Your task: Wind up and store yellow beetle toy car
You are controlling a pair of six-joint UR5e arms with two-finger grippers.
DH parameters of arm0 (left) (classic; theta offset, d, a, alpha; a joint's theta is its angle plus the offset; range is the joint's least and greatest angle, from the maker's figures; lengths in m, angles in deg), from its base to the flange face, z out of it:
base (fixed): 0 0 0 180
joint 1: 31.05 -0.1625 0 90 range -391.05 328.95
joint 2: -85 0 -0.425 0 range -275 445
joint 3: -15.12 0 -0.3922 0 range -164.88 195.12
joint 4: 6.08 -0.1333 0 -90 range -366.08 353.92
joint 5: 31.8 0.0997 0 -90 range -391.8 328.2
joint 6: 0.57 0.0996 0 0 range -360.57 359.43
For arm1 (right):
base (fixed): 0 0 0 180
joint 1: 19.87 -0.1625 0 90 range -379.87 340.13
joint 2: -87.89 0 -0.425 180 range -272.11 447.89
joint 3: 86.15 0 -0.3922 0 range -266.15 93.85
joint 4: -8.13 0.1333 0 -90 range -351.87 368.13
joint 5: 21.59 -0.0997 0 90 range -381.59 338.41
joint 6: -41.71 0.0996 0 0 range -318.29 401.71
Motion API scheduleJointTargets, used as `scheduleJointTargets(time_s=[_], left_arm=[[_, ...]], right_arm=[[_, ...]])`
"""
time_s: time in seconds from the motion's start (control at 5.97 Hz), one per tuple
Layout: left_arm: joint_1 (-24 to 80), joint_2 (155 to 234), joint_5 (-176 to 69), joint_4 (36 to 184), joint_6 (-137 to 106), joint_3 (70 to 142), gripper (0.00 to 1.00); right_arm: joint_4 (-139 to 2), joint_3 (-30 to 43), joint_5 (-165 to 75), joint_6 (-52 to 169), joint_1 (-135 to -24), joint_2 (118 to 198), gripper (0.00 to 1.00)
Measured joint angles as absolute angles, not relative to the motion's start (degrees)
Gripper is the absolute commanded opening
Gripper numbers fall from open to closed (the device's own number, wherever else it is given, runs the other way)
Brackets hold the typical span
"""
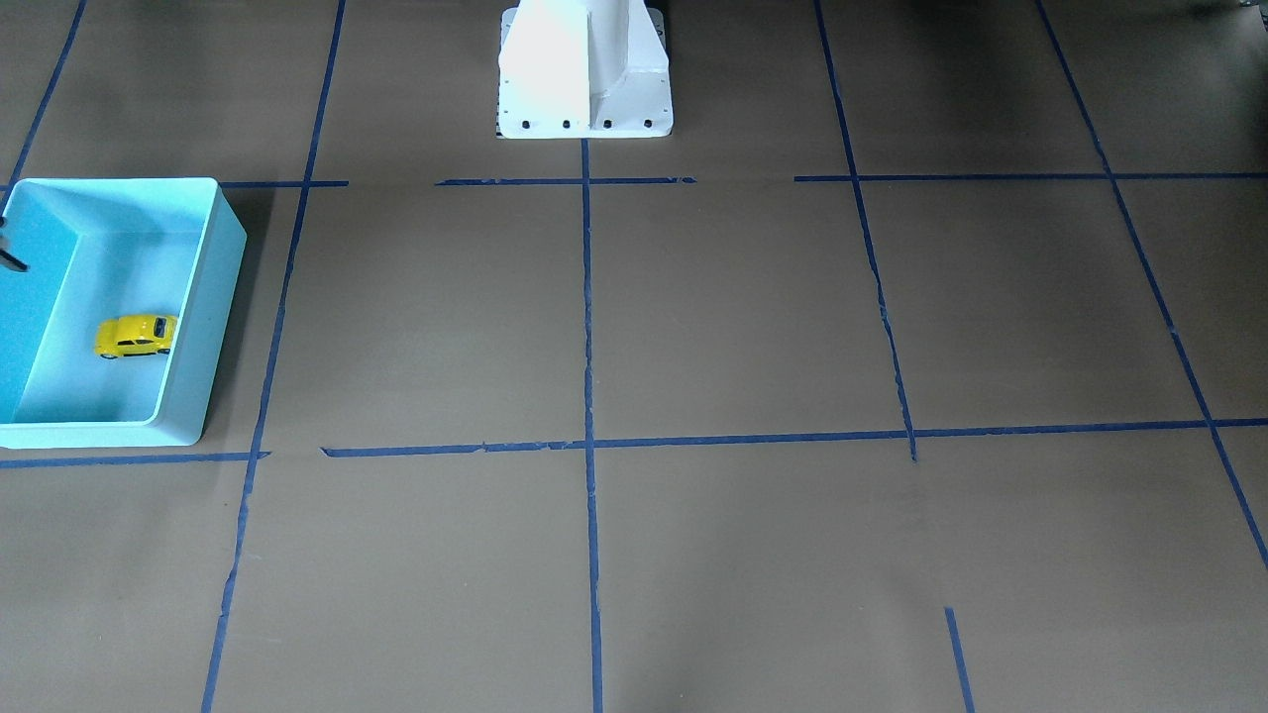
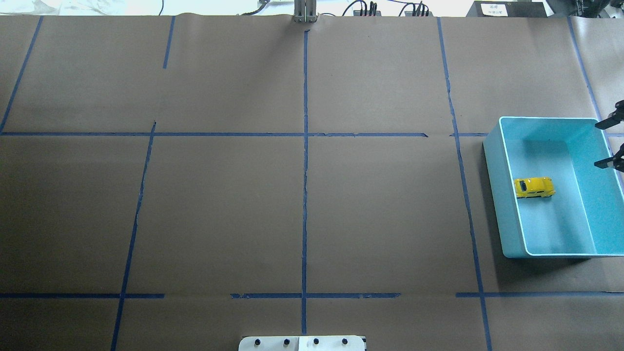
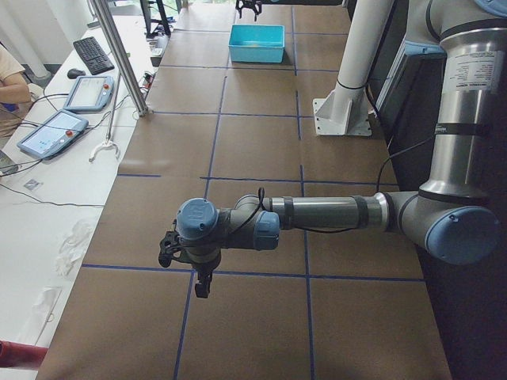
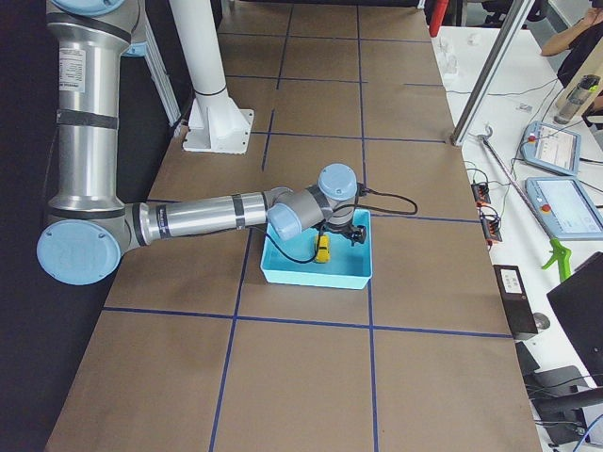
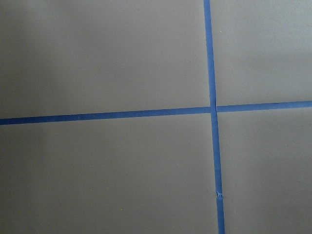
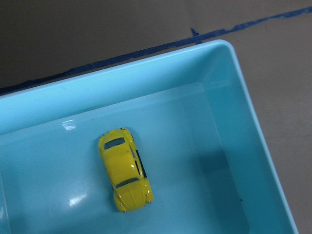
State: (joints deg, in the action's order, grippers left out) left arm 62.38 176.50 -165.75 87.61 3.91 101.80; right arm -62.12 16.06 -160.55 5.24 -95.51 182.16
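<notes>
The yellow beetle toy car point(image 2: 534, 187) sits on its wheels on the floor of the turquoise bin point(image 2: 497, 195), apart from both grippers. It also shows in the front view point(image 1: 137, 336), the right side view point(image 4: 322, 248) and the right wrist view point(image 6: 125, 168). My right gripper point(image 2: 606, 144) hovers over the bin's outer wall at the view's right edge, fingers spread wide and empty. My left gripper point(image 3: 184, 269) shows only in the left side view, low over bare table far from the bin; I cannot tell whether it is open or shut.
The bin point(image 1: 213, 297) stands at the table's end on my right side. Blue tape lines point(image 2: 304, 195) grid the brown paper. The white robot pedestal point(image 1: 584, 69) stands at the table's near-middle edge. Operator gear lies on a side bench point(image 4: 556, 188).
</notes>
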Motion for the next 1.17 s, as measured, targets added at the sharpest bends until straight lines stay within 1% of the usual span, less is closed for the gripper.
scheduleJointTargets(time_s=[0.34, 0.67, 0.84, 1.17], left_arm=[[62.38, 176.55, -165.74, 87.61, 3.91, 101.8, 1.0], [62.38, 176.58, -165.74, 87.61, 3.98, 101.86, 1.0], [62.38, 176.58, -165.74, 87.61, 3.99, 101.86, 1.0], [62.41, 176.58, -165.74, 87.61, 4.06, 101.9, 1.0]], right_arm=[[-65.02, 15.23, -160.8, 23.77, -102.37, 182.2, 1.0], [-68.42, 12.98, -158.85, 41.86, -106.43, 182.33, 1.0], [-72.73, 12.43, -158.38, 44.89, -108.39, 182.44, 1.0], [-75.89, 12.0, -157.82, 46.65, -111.88, 185.45, 1.0]])
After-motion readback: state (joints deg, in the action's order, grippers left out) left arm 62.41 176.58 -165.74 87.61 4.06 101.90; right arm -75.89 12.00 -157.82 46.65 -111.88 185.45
